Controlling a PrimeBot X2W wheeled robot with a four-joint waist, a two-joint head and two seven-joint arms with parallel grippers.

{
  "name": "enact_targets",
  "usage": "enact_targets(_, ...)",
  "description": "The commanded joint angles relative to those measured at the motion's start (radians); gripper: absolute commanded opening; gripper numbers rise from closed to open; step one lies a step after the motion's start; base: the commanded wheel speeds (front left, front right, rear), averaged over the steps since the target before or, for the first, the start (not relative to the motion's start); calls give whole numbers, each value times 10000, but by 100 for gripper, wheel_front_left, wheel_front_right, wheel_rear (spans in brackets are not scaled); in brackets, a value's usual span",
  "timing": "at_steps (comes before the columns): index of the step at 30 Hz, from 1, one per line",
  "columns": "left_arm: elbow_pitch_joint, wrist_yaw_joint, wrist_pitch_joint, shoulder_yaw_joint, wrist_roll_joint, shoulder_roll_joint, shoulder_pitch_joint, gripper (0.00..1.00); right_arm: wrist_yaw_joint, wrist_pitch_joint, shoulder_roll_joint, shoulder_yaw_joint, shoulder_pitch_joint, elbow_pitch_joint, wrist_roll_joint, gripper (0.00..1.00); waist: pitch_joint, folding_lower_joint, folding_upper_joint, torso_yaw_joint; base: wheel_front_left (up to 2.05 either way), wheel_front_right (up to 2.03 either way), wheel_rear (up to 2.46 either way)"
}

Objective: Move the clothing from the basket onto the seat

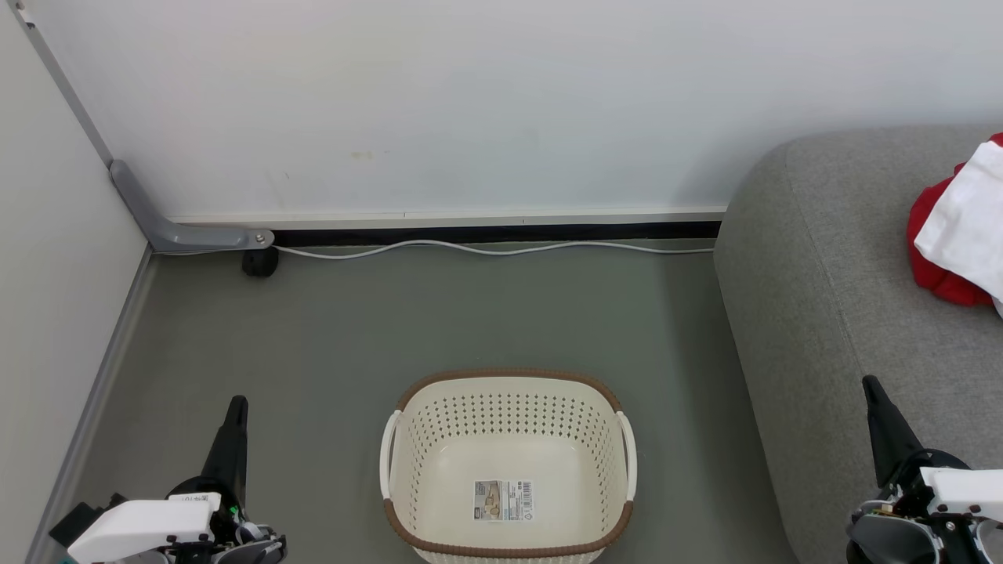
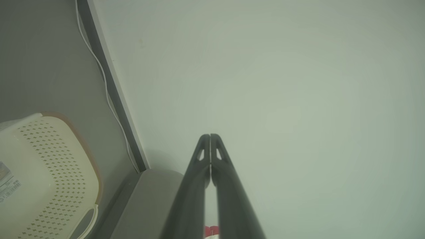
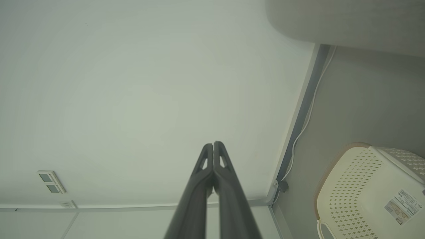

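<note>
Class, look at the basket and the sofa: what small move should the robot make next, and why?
Probably none, other than parking both arms. The basket looks empty, the clothing lies on the sofa, and the left gripper and right gripper are shut on nothing. The job appears done.

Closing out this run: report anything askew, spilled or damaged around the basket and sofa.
Nothing stands out. The basket stands upright on the floor, the clothing lies on the sofa, and a white cable runs along the wall.
</note>
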Motion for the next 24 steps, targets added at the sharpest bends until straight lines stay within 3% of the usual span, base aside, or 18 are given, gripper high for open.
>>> enact_targets(1, -298, -77, 61, 331, -36, 175, -581, 0, 16, 81, -91, 164, -160, -328, 110, 0, 0, 0, -1, 0, 0, 0, 0)
enact_targets(24, -299, -77, 60, 330, -37, 175, -580, 0, 16, 80, -91, 165, -159, -328, 111, 0, 0, 0, -1, 0, 0, 0, 0)
